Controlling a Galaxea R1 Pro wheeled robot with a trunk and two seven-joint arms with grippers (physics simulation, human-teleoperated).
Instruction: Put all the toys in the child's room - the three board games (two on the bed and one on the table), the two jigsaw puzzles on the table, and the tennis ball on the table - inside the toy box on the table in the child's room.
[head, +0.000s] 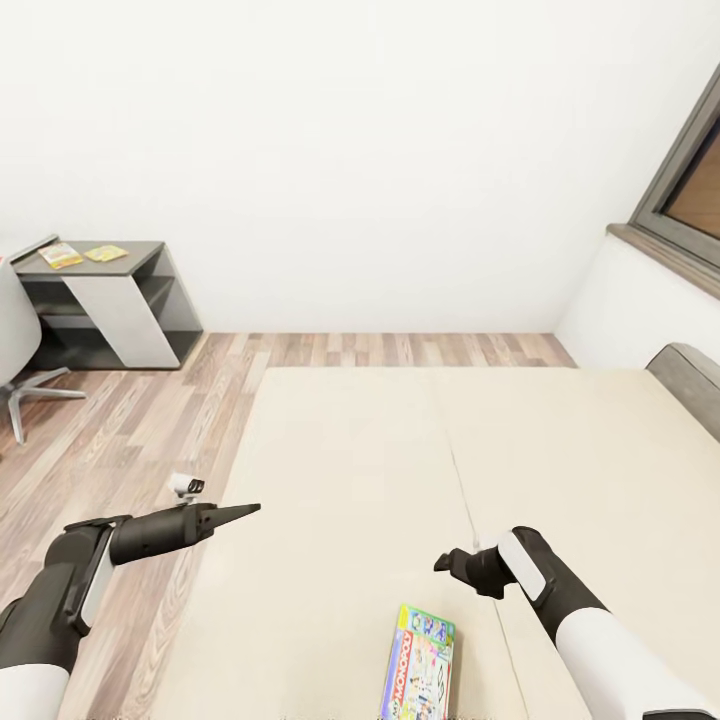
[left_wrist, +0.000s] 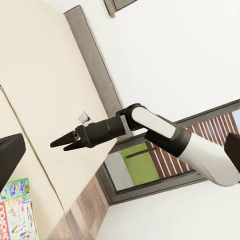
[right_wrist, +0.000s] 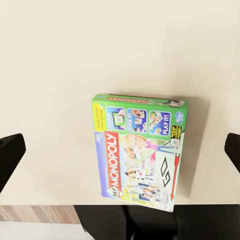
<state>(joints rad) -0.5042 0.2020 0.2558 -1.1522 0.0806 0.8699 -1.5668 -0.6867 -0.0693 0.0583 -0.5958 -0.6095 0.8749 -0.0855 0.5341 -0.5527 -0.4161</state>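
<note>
A green Monopoly board game (head: 418, 665) (right_wrist: 142, 150) lies flat on the beige bed (head: 360, 450), near its front edge. My right gripper (head: 452, 563) hovers open just beyond the box, empty. In the right wrist view its fingertips (right_wrist: 10, 155) stand wide apart with the box lying below, between them. My left gripper (head: 245, 512) hangs open and empty over the bed's left edge. Two jigsaw puzzles (head: 60, 255) (head: 105, 253) lie on the dark top of the table (head: 140, 262) at the far left. The toy box and the tennis ball are out of view.
A white swivel chair (head: 15, 340) stands in front of the table. Wood-plank floor (head: 130, 420) runs between the table and the bed. The grey headboard (head: 690, 385) and a grey-framed window (head: 690, 190) are at the right, and a white wall is behind.
</note>
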